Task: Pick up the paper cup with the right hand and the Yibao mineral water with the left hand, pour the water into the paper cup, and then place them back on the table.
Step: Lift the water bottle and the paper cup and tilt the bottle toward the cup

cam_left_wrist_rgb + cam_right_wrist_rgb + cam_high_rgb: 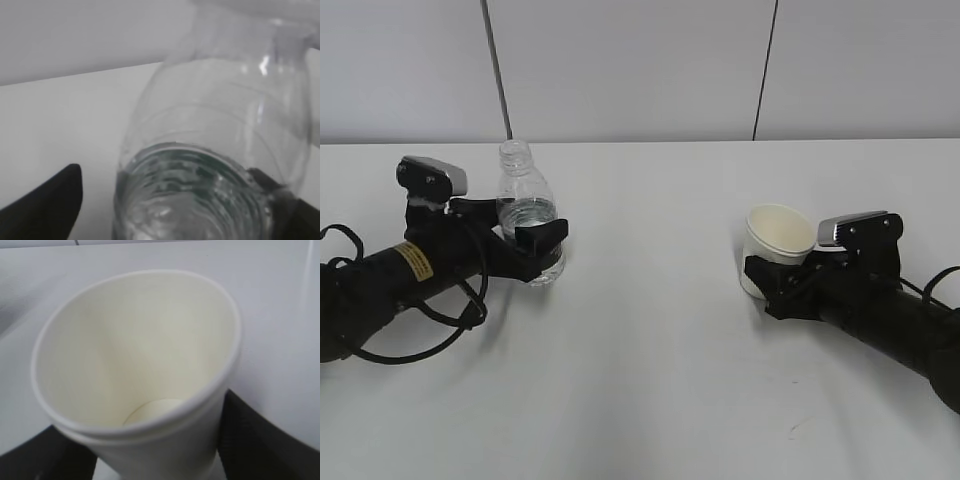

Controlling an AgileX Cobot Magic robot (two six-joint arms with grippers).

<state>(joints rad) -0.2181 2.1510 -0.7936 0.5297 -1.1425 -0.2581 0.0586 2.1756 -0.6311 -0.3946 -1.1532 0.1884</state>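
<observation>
Yibao mineral water (530, 215) clear, capless, in left claw (525, 240); right claw (782, 280) grips paper cup (775, 240).

one paper cup (778, 240), one water bottle (528, 205), two robot arms (410, 270) on one table (650, 380)

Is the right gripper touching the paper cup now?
Touching. The right wrist view shows black fingers pressed against both sides of the paper cup, no gap.
</observation>
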